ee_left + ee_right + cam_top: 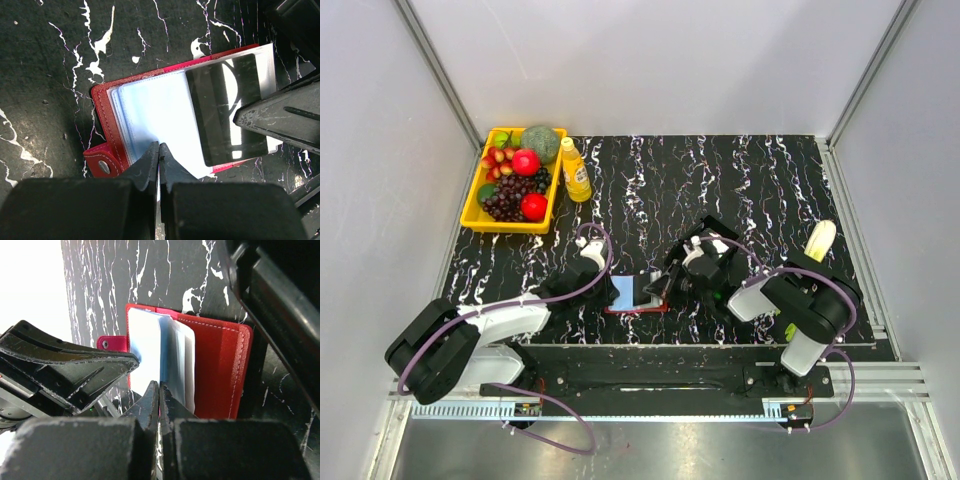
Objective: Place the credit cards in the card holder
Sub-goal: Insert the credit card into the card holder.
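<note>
You have no text to read here: the label on the bottle [575,170] near the surface's [720,180] far left corner is too small, and the cards [165,115] in the card holder [102,107] show no legible print.

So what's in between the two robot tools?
The open red card holder lies between the left tool and the right tool, one at each side. The top view shows this best.
</note>
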You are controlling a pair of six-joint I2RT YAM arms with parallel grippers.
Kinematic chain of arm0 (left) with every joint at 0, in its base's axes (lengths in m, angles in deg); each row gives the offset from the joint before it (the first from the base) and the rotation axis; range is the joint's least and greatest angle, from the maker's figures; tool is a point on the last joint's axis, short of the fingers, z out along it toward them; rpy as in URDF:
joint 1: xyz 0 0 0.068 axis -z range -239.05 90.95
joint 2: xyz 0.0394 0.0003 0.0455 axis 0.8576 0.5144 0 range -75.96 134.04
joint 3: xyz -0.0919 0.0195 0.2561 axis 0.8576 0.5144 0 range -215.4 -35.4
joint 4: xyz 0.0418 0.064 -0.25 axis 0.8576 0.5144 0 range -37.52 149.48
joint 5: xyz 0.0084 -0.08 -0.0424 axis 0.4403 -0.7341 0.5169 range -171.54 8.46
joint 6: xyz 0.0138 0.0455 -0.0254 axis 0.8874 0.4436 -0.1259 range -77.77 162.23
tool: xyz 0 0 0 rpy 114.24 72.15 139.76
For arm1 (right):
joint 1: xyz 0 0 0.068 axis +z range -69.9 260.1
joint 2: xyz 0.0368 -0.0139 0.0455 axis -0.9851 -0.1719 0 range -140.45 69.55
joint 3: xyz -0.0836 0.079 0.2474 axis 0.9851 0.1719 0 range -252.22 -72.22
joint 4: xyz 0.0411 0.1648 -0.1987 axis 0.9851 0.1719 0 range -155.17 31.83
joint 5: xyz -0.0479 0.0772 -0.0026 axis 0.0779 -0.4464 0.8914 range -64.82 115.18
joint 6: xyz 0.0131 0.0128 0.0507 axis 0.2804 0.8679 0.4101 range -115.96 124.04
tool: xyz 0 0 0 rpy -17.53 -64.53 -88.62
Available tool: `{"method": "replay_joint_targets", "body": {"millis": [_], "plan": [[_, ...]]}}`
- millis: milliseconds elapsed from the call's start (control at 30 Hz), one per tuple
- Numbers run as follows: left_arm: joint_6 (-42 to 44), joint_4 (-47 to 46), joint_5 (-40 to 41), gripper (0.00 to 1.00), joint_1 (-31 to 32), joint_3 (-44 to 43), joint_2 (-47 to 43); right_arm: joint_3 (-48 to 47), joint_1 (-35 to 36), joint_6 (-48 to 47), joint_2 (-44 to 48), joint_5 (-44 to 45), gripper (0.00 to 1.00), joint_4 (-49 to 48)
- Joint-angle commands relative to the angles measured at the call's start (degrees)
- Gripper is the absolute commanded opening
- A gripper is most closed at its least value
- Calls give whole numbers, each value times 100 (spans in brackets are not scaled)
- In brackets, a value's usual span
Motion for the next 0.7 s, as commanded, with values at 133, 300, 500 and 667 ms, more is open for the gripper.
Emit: {"method": "replay_joint_targets", "body": {"millis": [133, 300, 500, 667], "plan": [[69, -151, 9, 1, -21, 115, -3, -271, 37, -283, -153, 194, 0, -58], [51, -125, 35, 1, -30, 107, -47, -341, 211, -80, -479, 9, 0, -200], [42, -90, 114, 1, -30, 115, -91, -386, 476, -19, -541, 159, 0, -25], [-2, -28, 245, 2, -21, 150, -170, -263, 467, -71, -199, 202, 0, 308]]}}
